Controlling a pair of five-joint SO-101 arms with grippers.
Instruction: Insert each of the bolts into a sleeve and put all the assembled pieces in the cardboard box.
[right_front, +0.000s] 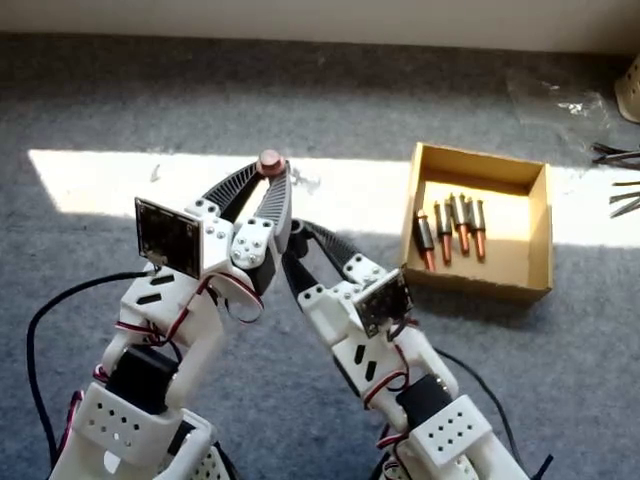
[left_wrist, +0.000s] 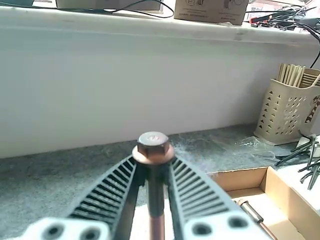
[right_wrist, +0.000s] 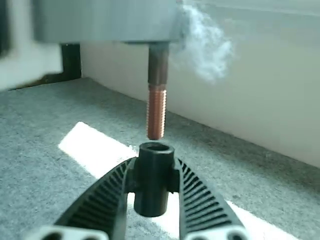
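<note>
My left gripper (left_wrist: 153, 162) is shut on a copper bolt (left_wrist: 153, 145), holding it upright with its hex head (right_front: 270, 161) above the fingertips. In the right wrist view the bolt's threaded end (right_wrist: 156, 112) hangs just above the mouth of a black sleeve (right_wrist: 153, 176). My right gripper (right_wrist: 153, 175) is shut on that sleeve and holds it upright, right under the bolt. From above, the right gripper (right_front: 293, 240) sits below and in front of the left gripper (right_front: 268, 172). The cardboard box (right_front: 432, 268) stands to the right with several assembled pieces (right_front: 452, 228) in it.
The grey carpet carries a bright sunlit strip (right_front: 100, 180). A perforated beige holder (left_wrist: 287, 112) and some thin dark tools (right_front: 615, 155) lie at the far right. A white wall (left_wrist: 125, 80) runs along the back.
</note>
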